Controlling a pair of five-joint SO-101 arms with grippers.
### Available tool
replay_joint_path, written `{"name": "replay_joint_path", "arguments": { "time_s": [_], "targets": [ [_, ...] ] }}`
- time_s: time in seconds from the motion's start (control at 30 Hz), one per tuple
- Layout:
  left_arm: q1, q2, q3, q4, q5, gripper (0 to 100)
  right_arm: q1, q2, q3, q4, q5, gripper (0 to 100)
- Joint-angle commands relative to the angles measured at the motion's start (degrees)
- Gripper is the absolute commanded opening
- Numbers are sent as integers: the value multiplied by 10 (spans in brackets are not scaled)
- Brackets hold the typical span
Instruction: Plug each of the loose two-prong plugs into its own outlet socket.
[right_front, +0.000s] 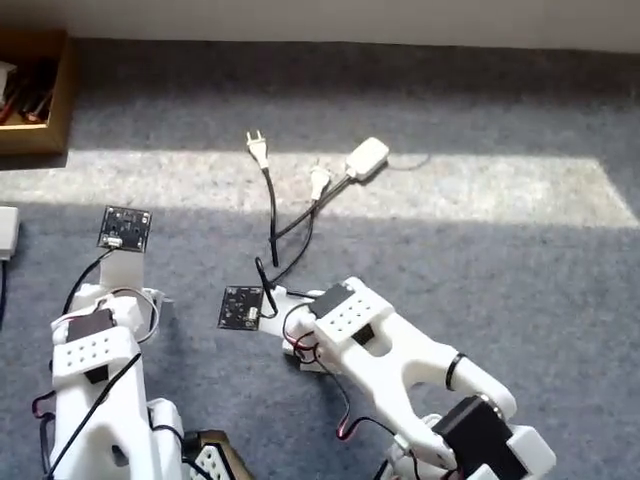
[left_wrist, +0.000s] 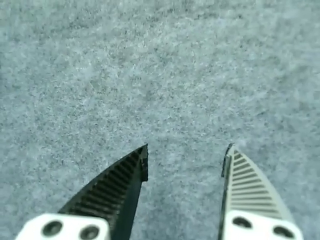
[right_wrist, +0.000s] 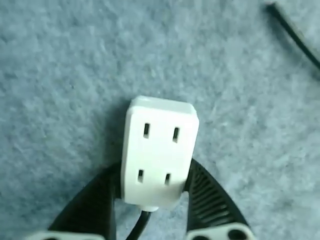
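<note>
A: Jaw status?
B: My left jaws are released, tips spread wide over bare grey tabletop (left_wrist: 160, 75).
A: Right side?
B: My right jaws are clenched on the white socket block (right_wrist: 159, 150), one black finger (right_wrist: 95, 205) on each flank, gripping near its cable end. The far end sticks out past the tips. Four slots in two pairs face my wrist camera, all open.
A: Cable?
B: The block's black lead (right_wrist: 141, 224) exits back between the jaws. Another black cable (right_wrist: 295, 35) crosses the tabletop beyond the tips, off to one side.
A: Where are the plugs?
B: Both loose on the tabletop. The first plug (right_front: 258, 148) lies well ahead of my right jaws, prongs pointing away from them. The second plug (right_front: 319, 181) lies near it, slightly closer to those jaws, with a white adapter (right_front: 367, 158) just beside it. Their black leads run back toward my right jaws. Both sit well apart from my left jaws.
A: Plugged?
B: No, neither one yet.
</note>
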Motion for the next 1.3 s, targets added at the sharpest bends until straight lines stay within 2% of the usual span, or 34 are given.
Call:
{"name": "replay_joint_path", "arguments": {
  "time_s": [0.0,0.5,0.7,0.8,0.93,1.0,1.27],
  "targets": [
    [7,-6,-29,2,-4,249,-38,20,-28,-35,3,7],
    [5,-6,-30,3,-4,249,-51,20,-118,5,-62,7],
    [5,-6,-29,3,-4,249,-51,-40,-120,107,-60,15],
    [5,-6,-30,3,-4,249,-50,-105,-120,157,-60,94],
    [5,-6,-30,3,-4,249,-50,-160,-116,198,-62,330],
    [5,-6,-29,3,-4,248,-47,-165,-115,199,-62,410],
    [-15,-6,-34,4,-2,247,-38,-164,-92,167,-65,430]
  ]
}}
